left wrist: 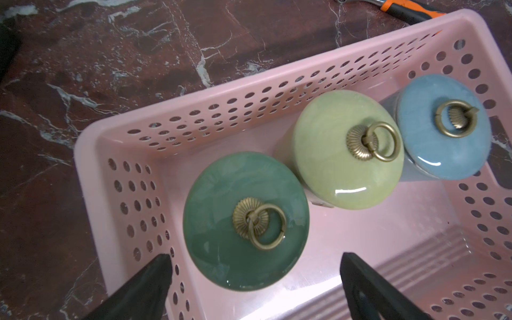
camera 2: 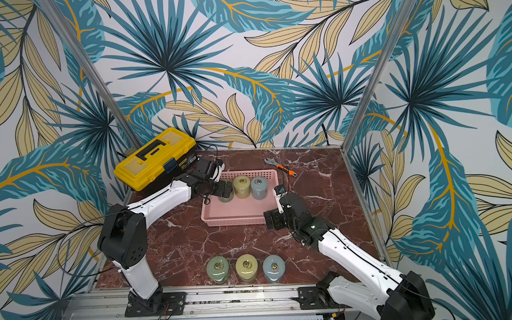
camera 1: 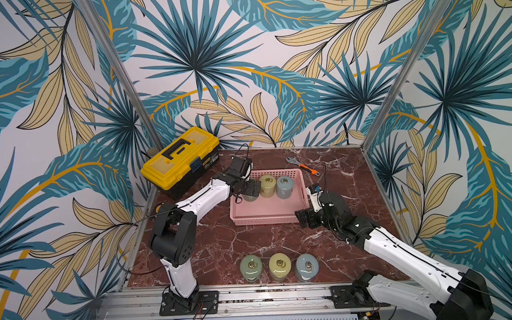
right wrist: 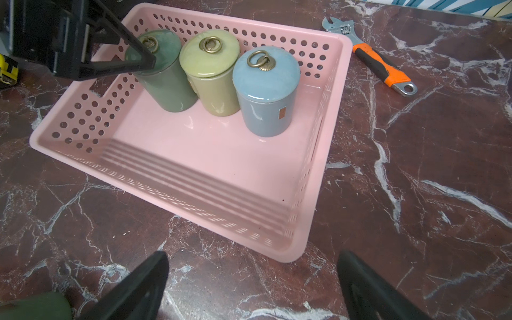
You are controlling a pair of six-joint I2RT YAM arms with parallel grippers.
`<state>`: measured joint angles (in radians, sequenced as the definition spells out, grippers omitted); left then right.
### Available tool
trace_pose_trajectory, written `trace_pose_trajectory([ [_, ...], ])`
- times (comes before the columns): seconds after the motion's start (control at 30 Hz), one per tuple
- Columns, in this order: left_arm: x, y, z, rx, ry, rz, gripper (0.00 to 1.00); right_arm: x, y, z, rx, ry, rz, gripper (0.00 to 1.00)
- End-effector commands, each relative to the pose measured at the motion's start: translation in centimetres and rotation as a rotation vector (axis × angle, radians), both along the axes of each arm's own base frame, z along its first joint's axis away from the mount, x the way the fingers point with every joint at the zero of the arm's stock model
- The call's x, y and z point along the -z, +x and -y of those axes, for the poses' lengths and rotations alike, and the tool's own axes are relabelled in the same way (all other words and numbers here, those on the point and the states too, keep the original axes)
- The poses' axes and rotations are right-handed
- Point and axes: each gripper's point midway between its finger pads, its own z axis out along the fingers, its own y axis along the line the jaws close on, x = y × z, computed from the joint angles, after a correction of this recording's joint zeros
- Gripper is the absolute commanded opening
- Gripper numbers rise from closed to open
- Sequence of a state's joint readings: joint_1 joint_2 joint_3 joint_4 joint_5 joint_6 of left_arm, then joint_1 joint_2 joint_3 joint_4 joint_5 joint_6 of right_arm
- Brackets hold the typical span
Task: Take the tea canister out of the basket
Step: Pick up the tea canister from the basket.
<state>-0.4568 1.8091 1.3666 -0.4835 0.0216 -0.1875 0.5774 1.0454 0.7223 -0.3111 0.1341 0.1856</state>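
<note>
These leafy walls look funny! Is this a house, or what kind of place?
Probably not a house: it looks like a robot practice booth. The left arm and right arm are bolted to a metal rail, leafy wall panels box in a small marble table, and a pink basket holds three canisters.

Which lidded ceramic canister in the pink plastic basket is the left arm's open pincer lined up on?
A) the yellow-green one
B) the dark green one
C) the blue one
B: the open left pincer is right at the lid of the dark green ceramic canister, endmost in the pink plastic basket.
</note>
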Motion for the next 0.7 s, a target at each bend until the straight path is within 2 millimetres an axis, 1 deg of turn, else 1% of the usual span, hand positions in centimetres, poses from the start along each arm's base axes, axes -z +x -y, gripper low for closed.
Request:
trace_pose_trajectory([
  [0.0,-1.3,1.3,0.6,0.007,-0.001,0.042,1.00,0.6,0.0,0.4,0.006,-0.022,0.005,0.99],
  [0.47,1.0,2.4,0.8,-0.004,0.034,0.021,1.00,0.8,0.1,0.4,0.004,-0.028,0.003,0.99],
  [0.67,1.6,2.9,0.9,-0.007,0.044,0.021,0.97,0.8,0.1,0.4,0.005,-0.027,0.003,0.99],
])
